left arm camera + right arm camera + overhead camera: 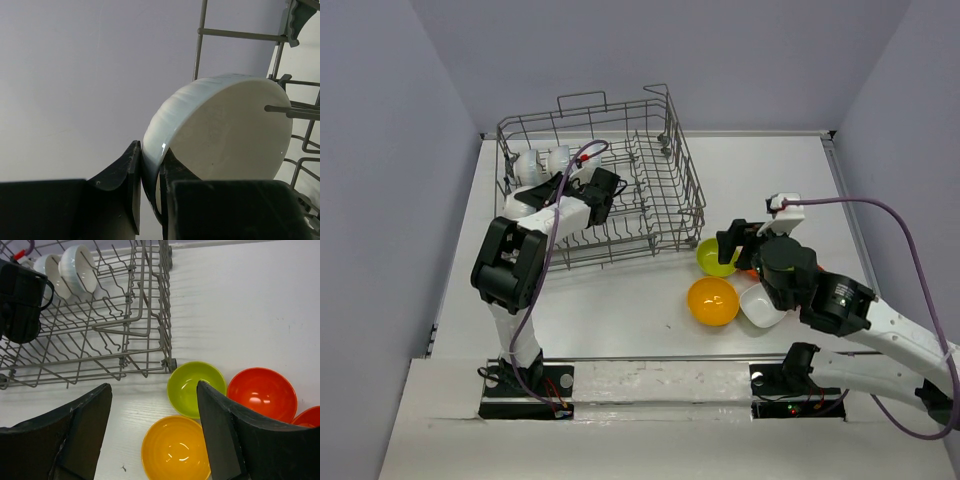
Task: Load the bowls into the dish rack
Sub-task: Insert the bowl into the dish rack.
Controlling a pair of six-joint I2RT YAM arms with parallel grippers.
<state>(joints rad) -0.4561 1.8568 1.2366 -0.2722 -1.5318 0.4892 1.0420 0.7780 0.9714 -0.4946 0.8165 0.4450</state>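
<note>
My left gripper (150, 170) is shut on the rim of a white bowl (225, 135), holding it on edge among the tines inside the dish rack (200, 40). From above, that gripper (605, 190) sits near the left side of the rack (685, 180). Two white bowls (77, 267) stand upright in the rack's far left corner. My right gripper (154, 387) hangs open above a lime green bowl (195, 388) and an orange-yellow bowl (175, 447), touching neither. A red-orange bowl (262, 392) and the edge of a second one (310, 417) lie to their right.
A squarish white bowl (760, 305) rests beside the orange-yellow one (712, 301), partly under my right arm. The loose bowls cluster just off the rack's near right corner (170, 362). Grey walls close in the white table on three sides.
</note>
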